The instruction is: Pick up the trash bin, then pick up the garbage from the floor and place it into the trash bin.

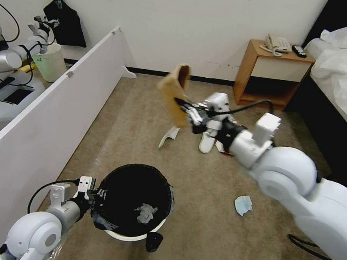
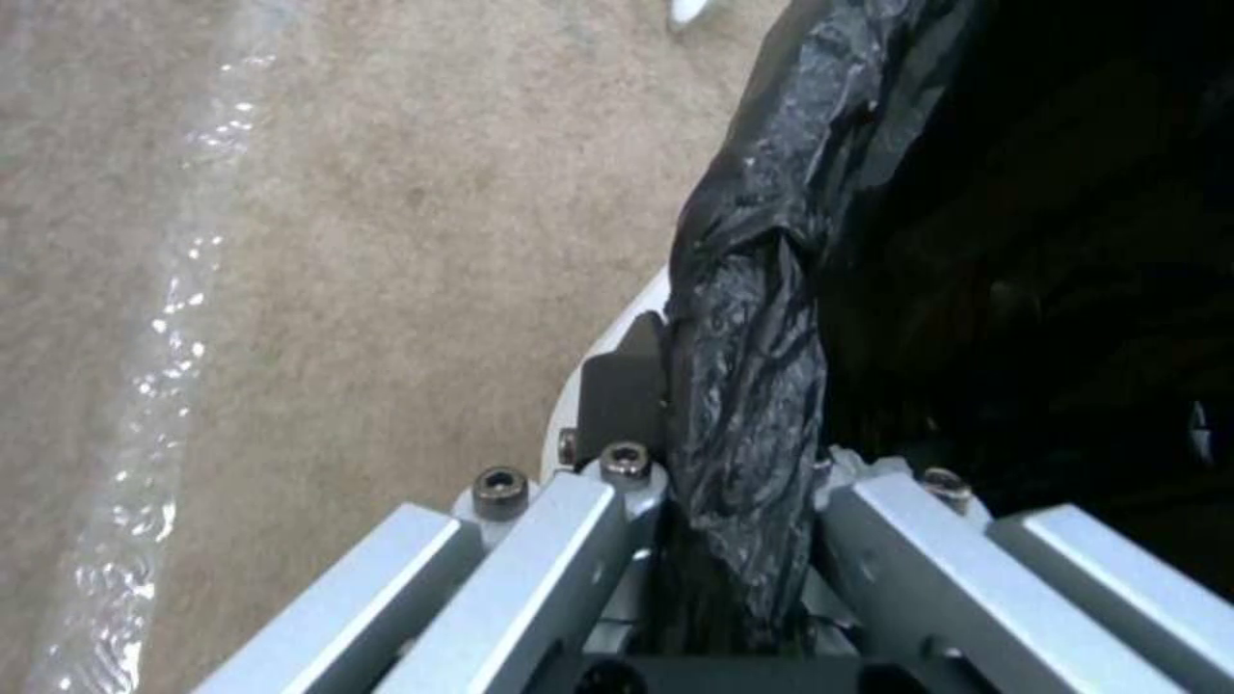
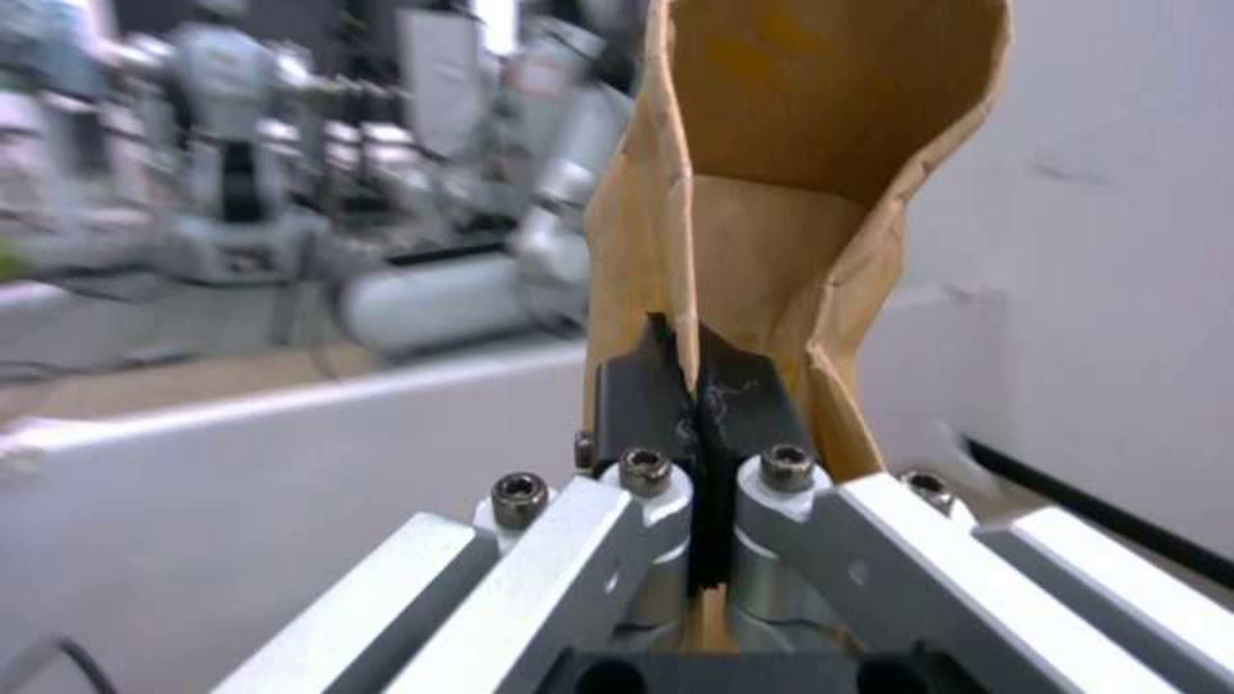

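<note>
- A beige-brown carpeted floor point(image 1: 142, 115) fills the room, edged by a black baseboard along a white wall, with a long white partition board point(image 1: 40, 122) running down the robot's left side.
- A bed with white bedding point(image 1: 345, 64) stands at the far right, and a wooden nightstand point(image 1: 268, 69) with a telephone on top is beside it against the wall.
- The trash bin point(image 1: 137, 201), round and white with a black bag folded over its rim, is low in the head view, just in front of the robot; a crumpled white tissue point(image 1: 146, 213) lies inside.
- The left gripper point(image 1: 94, 198) is pinched onto the bin's rim on the robot's left side, its fingers pressed onto the black bag.
- The right gripper point(image 1: 183, 106) is raised above the floor, farther out, its fingers clamped on a brown paper bag point(image 1: 175, 91) that stands up from them.
- Two white slippers point(image 1: 207, 141) lie on the carpet below the right arm.
- A light-blue wad point(image 1: 243, 205) lies on the carpet to the bin's right.
</note>
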`<state>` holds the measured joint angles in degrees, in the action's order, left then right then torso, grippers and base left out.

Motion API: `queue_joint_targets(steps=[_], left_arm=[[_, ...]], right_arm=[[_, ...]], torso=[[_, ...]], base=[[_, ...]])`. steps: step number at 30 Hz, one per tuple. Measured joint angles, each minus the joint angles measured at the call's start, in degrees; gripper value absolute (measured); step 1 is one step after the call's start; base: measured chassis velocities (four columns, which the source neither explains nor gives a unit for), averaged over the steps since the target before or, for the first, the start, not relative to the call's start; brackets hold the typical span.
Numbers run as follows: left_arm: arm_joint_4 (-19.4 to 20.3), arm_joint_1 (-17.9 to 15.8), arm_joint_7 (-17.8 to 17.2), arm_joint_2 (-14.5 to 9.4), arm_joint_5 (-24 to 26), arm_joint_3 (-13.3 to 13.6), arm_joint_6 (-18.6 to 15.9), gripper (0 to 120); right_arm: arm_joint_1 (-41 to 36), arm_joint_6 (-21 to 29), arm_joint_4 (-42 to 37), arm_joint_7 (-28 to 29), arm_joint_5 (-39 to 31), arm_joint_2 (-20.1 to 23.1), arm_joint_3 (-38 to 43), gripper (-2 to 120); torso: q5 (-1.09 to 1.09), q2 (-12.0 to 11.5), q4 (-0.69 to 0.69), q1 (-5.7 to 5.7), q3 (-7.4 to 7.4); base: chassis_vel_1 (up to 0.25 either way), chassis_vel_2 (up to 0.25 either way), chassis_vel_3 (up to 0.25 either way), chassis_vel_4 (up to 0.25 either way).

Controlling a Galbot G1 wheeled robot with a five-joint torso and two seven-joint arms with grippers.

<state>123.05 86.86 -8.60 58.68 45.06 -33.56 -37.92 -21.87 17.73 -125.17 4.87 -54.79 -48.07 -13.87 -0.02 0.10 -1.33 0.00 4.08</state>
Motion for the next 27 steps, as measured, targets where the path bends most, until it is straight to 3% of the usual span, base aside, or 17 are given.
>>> queue_joint_targets(steps=[2, 7, 18, 27], left_arm=[[0.79, 0.93, -0.45, 1.17, -0.46, -0.96, -0.09, 1], [1.08, 1.19, -1.04, 1.88, -0.64, -1.38, -0.14, 1], [0.97, 1.17, -1.32, 1.75, 0.08, -2.65, -0.14, 1], [0.20, 0.68, -1.66, 1.72, 0.51, -3.23, 0.00, 1]], right_arm=[[4.74, -0.46, 1.74, -0.19, -0.37, -4.41, -4.37, 0], [7.08, -0.51, 3.08, -0.26, -0.43, -7.77, -8.48, 0], [4.04, -0.47, 3.25, -0.32, 0.84, -9.29, -13.11, 0], [0.09, -0.12, 1.77, -0.32, 1.87, -8.06, -14.35, 0]], torso=[[0.00, -0.01, 0.01, 0.00, 0.00], [0.00, -0.01, -0.03, 0.00, 0.00], [0.02, -0.01, -0.04, 0.00, 0.00], [0.02, -0.01, -0.02, 0.00, 0.00]], base=[[0.000, 0.000, 0.000, 0.000], [0.000, 0.000, 0.000, 0.000], [0.000, 0.000, 0.000, 0.000], [0.000, 0.000, 0.000, 0.000]])
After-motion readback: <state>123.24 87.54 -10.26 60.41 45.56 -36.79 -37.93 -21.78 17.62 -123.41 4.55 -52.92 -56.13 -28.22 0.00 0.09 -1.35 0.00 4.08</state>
